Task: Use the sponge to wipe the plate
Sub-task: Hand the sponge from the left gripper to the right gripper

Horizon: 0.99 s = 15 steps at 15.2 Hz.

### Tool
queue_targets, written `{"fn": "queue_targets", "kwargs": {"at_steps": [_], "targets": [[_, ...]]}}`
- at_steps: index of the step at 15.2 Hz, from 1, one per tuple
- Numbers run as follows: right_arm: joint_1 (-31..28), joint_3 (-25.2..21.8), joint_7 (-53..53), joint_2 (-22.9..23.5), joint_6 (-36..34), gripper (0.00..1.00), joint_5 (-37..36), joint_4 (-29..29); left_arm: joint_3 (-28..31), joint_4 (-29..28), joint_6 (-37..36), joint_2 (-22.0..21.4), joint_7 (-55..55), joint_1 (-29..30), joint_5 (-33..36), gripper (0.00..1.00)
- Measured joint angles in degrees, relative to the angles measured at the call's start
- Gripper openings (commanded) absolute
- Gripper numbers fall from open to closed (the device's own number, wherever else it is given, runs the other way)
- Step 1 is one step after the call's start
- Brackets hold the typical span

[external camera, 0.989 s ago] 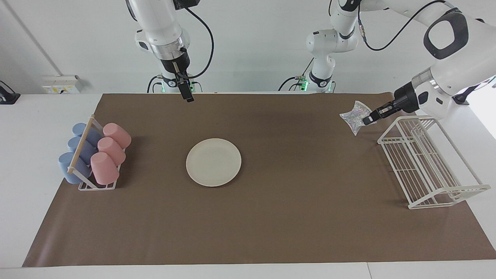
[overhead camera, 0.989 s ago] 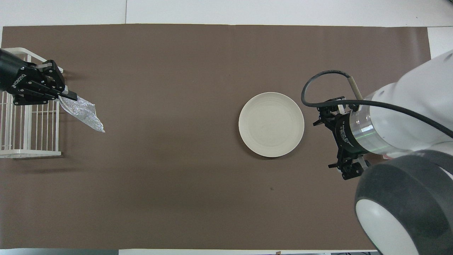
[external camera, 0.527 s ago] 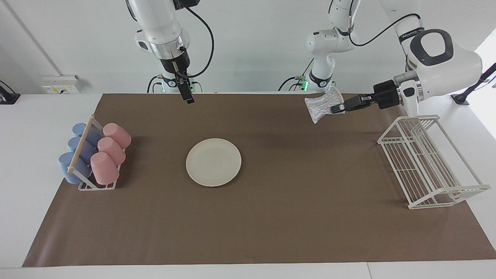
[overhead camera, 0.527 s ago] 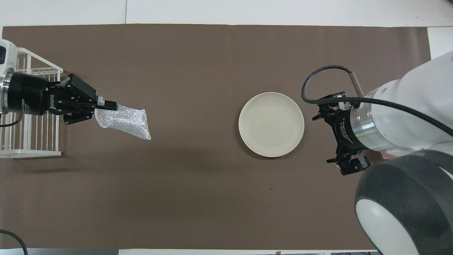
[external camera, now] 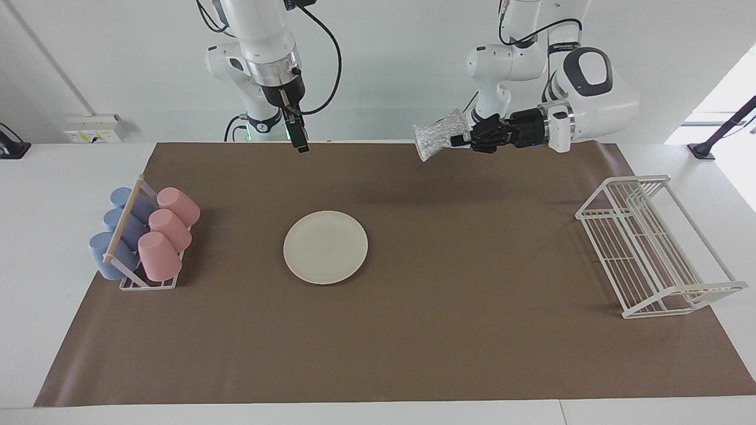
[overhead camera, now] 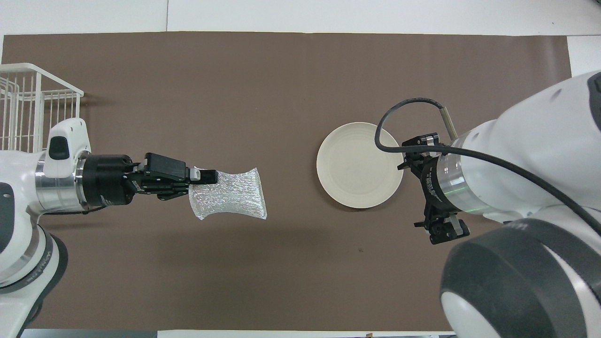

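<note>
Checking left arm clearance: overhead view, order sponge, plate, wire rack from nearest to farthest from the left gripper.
1. sponge: pinched in the shut left gripper, up over the mat.
2. wire rack: at the left arm's end of the table.
3. plate: on the mat toward the right arm's end, by the open right gripper, which is moving.

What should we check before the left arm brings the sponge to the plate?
1. Grip: left gripper shut on one edge of the sponge, the rest hanging free. Ok.
2. Sponge clear of the mat: held up in the air in the facing view. Ok.
3. Plate: flat on the brown mat, nothing on it. Ok.
4. Path to the plate: bare mat between; the wire rack is at the left arm's end of the table and the cup rack at the right arm's end, both off the line. Ok.
5. Right gripper: open, up in the air above the mat. Ok.
6. Plate held down for wiping: nothing holds it. Not ok.
</note>
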Motion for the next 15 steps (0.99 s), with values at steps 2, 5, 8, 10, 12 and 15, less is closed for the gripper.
{"fn": "queue_targets", "kwargs": {"at_steps": [2, 5, 8, 10, 12, 15], "targets": [[2.20, 0.06, 3.35, -0.01, 0.70, 1.00, 0.04, 0.01, -0.09, -5.30, 4.15, -3.55, 5.15, -4.23, -3.82, 0.00], [6.32, 0.17, 7.82, -0.05, 1.58, 1.00, 0.07, 0.06, -0.17, -11.12, 12.13, -7.83, 10.43, -11.36, -12.19, 0.00], [10.74, 0.31, 13.15, -0.18, 2.19, 1.00, 0.08, 0.10, -0.16, -13.13, 14.69, -9.74, 12.92, -14.49, -15.70, 0.00], [12.68, 0.35, 15.18, -0.29, 2.31, 1.00, 0.69, 0.09, -0.14, -13.89, 14.74, -10.36, 14.37, -15.65, -16.33, 0.00], [13.74, 0.37, 16.43, -0.33, 3.90, 1.00, 2.02, 0.04, -0.13, -14.32, 14.77, -10.65, 15.03, -16.38, -16.85, 0.00], [15.42, 0.38, 18.13, -0.33, 7.06, 1.00, 2.42, -0.29, -0.12, -14.37, 14.77, -10.69, 15.55, -17.25, -17.87, 0.00]]}}
